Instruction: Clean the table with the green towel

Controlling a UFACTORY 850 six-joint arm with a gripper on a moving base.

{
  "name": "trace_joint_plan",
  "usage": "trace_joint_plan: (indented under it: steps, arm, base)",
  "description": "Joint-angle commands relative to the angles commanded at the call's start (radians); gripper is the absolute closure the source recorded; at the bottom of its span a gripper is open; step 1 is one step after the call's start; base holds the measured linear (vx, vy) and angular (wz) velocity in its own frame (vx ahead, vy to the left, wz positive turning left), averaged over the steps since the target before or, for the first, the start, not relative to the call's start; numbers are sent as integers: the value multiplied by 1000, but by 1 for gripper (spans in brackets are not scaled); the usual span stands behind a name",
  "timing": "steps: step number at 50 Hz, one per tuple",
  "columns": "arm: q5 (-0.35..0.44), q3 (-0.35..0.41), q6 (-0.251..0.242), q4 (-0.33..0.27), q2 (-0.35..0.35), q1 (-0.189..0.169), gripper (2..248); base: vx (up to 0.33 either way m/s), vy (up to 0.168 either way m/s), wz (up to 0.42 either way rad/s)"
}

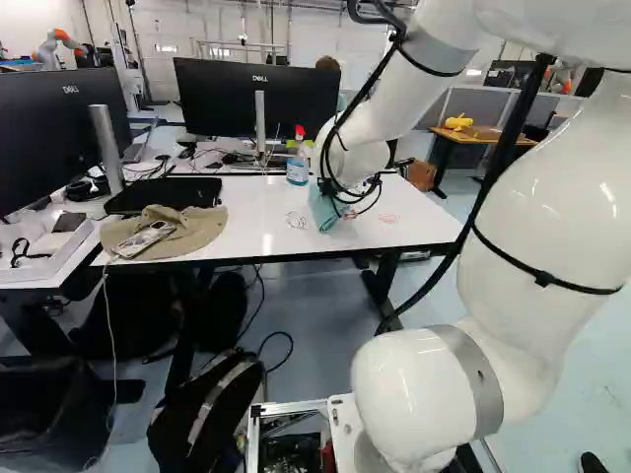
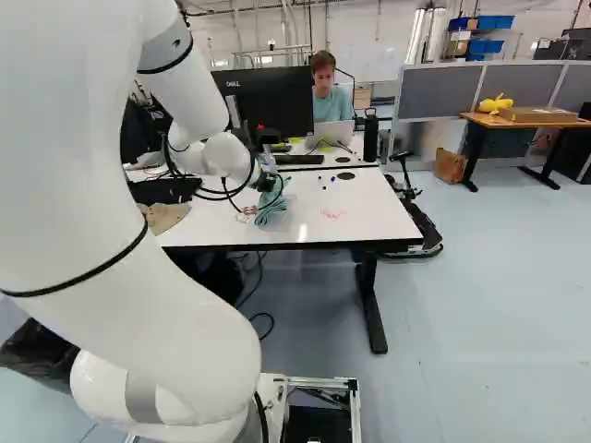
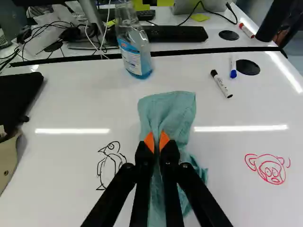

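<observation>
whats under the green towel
The white tabletop shows all around the green towel, with a black line drawing to one side and a red one to the other. The patch beneath is covered, so any marks there can't be seen.

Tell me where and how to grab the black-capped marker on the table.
I'd grip the black-capped marker mid-barrel, from straight above, one finger along each long side: it lies flat, slim and straight on the table. The hand is shut on the green towel, so that should probably be released first.
</observation>
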Motion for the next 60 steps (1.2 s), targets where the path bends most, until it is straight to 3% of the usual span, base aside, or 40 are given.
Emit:
trace_joint_plan:
  steps: [60]
  arm:
    - [0,-52,0,0,-50,194,218]
  base:
    - [0,0,0]
